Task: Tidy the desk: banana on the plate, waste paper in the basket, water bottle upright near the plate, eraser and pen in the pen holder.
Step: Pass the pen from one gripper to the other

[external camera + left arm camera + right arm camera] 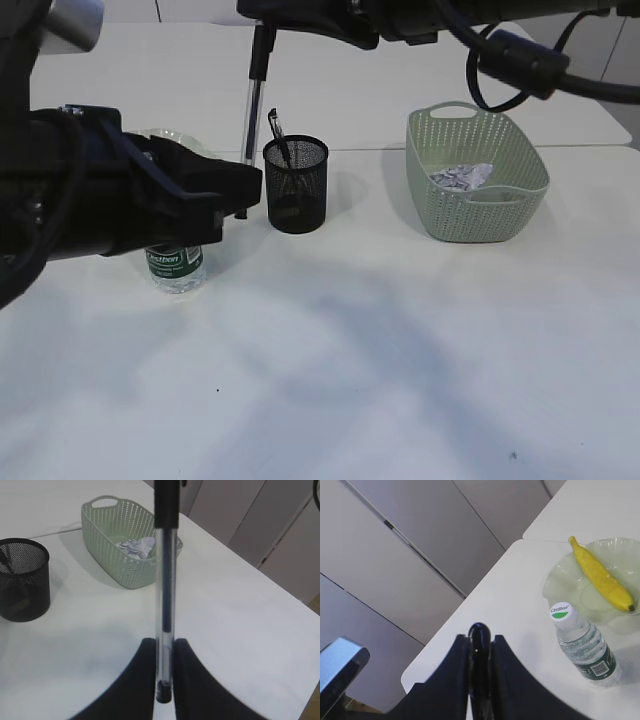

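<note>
The bench (400, 380) is a smooth, matt white surface. The pen (165, 595) has a clear, glossy plastic barrel with a black matt cap end. The pen holder (296, 185) is black wire mesh, metal by the look of it. The basket (475, 180) is pale green plastic, perforated all over, with a dull sheen. In it lies crumpled paper (462, 177), creased and rough. The bottle (582, 647) is clear ribbed plastic with a smooth white cap and green label. The plate (570, 580) looks translucent and glossy; the banana (601, 575) has smooth, matt yellow skin. The fingers (187, 680) are matt black.
</note>
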You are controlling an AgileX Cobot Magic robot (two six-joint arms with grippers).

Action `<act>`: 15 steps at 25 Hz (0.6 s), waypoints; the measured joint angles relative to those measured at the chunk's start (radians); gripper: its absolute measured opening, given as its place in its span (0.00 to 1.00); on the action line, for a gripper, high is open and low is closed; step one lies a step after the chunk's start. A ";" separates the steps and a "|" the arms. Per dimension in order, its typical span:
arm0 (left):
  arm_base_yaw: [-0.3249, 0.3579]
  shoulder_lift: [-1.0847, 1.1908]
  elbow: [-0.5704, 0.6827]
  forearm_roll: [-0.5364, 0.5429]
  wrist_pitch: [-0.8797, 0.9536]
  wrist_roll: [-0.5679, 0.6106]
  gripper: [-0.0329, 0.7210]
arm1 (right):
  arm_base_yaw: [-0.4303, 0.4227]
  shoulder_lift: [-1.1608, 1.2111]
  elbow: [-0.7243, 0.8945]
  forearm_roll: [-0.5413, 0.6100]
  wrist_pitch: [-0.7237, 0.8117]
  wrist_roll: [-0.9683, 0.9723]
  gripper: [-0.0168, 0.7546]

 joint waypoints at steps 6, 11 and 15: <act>0.000 0.000 0.000 0.000 0.000 0.000 0.08 | 0.000 0.000 0.000 0.000 0.000 -0.004 0.11; 0.000 0.000 0.000 -0.001 0.000 0.000 0.11 | 0.000 0.000 0.000 0.000 0.002 -0.004 0.11; 0.000 0.002 0.000 -0.001 -0.002 0.000 0.25 | 0.000 0.000 0.000 0.017 0.036 0.008 0.10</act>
